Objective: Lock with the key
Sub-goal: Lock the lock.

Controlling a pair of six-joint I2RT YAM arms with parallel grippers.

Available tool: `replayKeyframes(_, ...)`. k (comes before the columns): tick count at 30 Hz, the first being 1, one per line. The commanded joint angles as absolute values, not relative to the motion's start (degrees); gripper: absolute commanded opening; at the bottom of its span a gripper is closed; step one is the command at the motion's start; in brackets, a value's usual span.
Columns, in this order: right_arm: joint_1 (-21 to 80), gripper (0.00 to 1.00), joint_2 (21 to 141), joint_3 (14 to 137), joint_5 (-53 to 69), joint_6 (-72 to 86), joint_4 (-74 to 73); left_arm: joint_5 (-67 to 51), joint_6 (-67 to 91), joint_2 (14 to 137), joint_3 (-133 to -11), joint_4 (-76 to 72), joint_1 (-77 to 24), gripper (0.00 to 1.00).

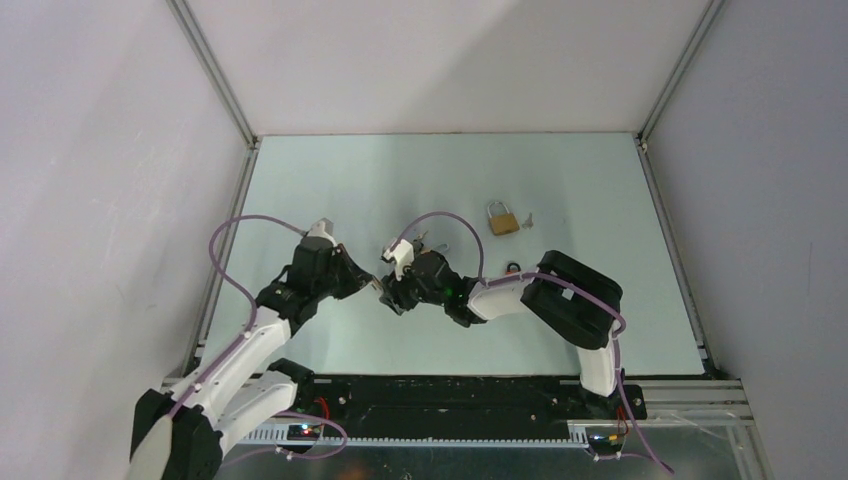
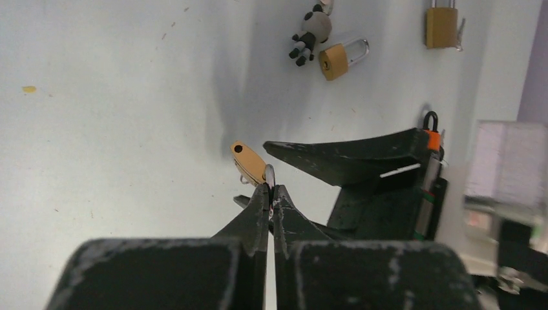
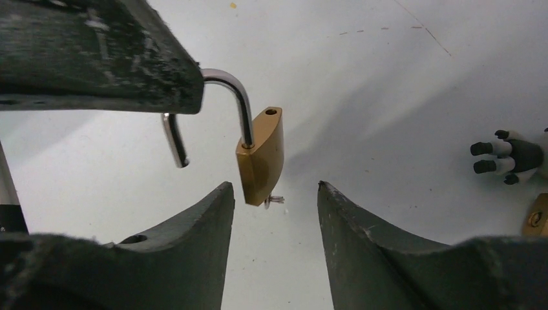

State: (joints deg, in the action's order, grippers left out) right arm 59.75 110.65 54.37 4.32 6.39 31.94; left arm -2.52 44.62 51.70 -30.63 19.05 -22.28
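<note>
Left gripper (image 2: 270, 190) clamps the shackle (image 3: 242, 103) of the open padlock (image 3: 262, 155). Right gripper (image 3: 274, 185), jaws parted, brackets the body; pressing it shut likely follows.

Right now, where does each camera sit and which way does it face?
Top external: high behind the bases, looking down on the table; left arm and right arm show.
Left wrist: on the left arm, facing across the table; left tool shows, shut on the shackle of the open padlock.
Right wrist: on the right arm, facing that padlock; right tool shows, open.
Both wrist views share the open padlock and panda keychain.
</note>
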Motion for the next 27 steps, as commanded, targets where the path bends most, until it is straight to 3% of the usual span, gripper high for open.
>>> replayKeyframes(1,59.8,0.49,111.5,57.2,3.5,5.3,34.9,-5.5,45.4,48.8,-31.7,17.9,-22.7,0.00)
replayKeyframes(4,59.9,0.42,110.8,57.2,3.8,5.9,35.7,-6.2,45.6,48.3,-31.9,18.4,-22.7,0.00)
replayKeyframes(9,59.7,0.41,109.4,57.2,5.7,6.4,37.6,-6.4,46.2,47.1,-31.2,18.7,-22.8,0.00)
replayKeyframes(11,59.5,0.35,109.4,57.2,6.7,6.6,37.8,-6.6,46.2,46.4,-31.4,18.9,-22.7,0.00)
replayKeyframes(16,58.5,0.08,108.6,57.0,10.2,8.5,37.1,-6.6,46.0,44.9,-32.2,19.6,-22.8,0.00)
replayKeyframes(20,57.5,0.00,105.8,55.9,14.2,10.4,37.1,-7.1,44.5,45.4,-32.8,20.0,-22.7,0.01)
replayKeyframes(22,56.7,0.00,103.8,55.3,16.6,11.1,36.6,-7.1,43.3,45.2,-33.2,20.4,-22.7,0.12)
replayKeyframes(24,55.6,0.00,101.4,54.4,19.7,12.3,35.6,-6.8,41.8,44.4,-33.6,20.6,-22.7,0.31)
replayKeyframes(25,55.1,0.00,99.6,54.1,20.9,12.7,35.3,-6.4,41.5,44.0,-33.7,20.8,-22.7,0.48)
replayKeyframes(27,53.8,0.00,96.8,53.4,24.5,13.5,33.8,-5.5,40.4,42.4,-34.1,20.9,-22.7,0.67)
